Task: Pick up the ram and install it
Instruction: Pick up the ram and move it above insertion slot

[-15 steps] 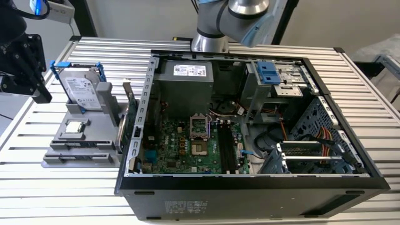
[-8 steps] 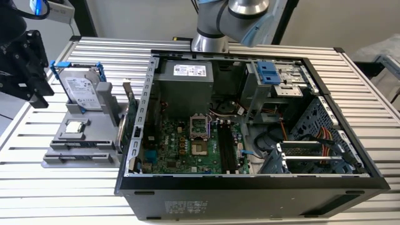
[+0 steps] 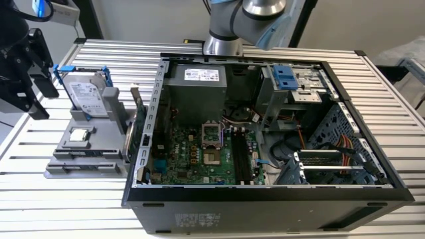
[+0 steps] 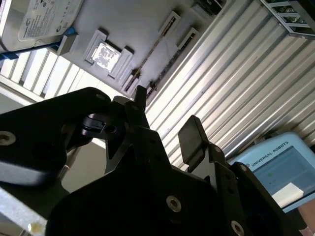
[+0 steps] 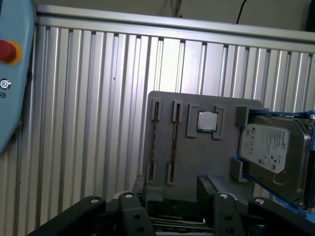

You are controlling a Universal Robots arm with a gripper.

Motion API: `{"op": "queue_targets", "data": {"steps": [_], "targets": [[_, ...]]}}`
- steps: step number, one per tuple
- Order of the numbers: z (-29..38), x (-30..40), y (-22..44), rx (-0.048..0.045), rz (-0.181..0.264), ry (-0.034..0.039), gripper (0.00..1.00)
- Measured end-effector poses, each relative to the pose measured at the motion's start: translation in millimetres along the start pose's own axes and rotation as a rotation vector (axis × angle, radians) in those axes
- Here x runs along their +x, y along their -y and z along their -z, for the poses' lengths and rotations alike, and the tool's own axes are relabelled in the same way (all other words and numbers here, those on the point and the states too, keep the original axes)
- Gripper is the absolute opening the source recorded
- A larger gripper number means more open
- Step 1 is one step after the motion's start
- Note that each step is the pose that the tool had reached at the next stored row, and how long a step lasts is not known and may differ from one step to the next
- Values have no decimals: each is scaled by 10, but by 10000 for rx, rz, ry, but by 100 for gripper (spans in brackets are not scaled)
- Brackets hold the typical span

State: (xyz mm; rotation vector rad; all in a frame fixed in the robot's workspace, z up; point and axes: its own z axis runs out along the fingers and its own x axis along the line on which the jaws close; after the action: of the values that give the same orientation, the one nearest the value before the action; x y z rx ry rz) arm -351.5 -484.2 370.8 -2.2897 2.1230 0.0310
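Gripper [image 5: 172, 184] hangs spread and empty near the grey holder [image 5: 206, 152] on the worktop [image 5: 98, 123], where the ram [image 5: 173, 142] stands on edge in its slot. Light, stiff, fragile, I'd judge: pinch its flat faces mid-length.

I read bright, even overhead light in the exterior view. The ribbed table [image 3: 113, 55] returns it in pale bands, while the open computer case [image 3: 265, 199] holds deep shadow along its inner walls. In the second wrist view, the gripper [image 4: 167, 109] is a near-black silhouette against blown-out glare on the table. In the first wrist view, the light is flatter, with soft vertical streaks.
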Motion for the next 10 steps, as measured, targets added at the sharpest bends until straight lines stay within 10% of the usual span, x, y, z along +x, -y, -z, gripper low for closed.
{"op": "queue_targets", "data": {"steps": [10], "targets": [[-54,1,0,0,0,0,100]]}}
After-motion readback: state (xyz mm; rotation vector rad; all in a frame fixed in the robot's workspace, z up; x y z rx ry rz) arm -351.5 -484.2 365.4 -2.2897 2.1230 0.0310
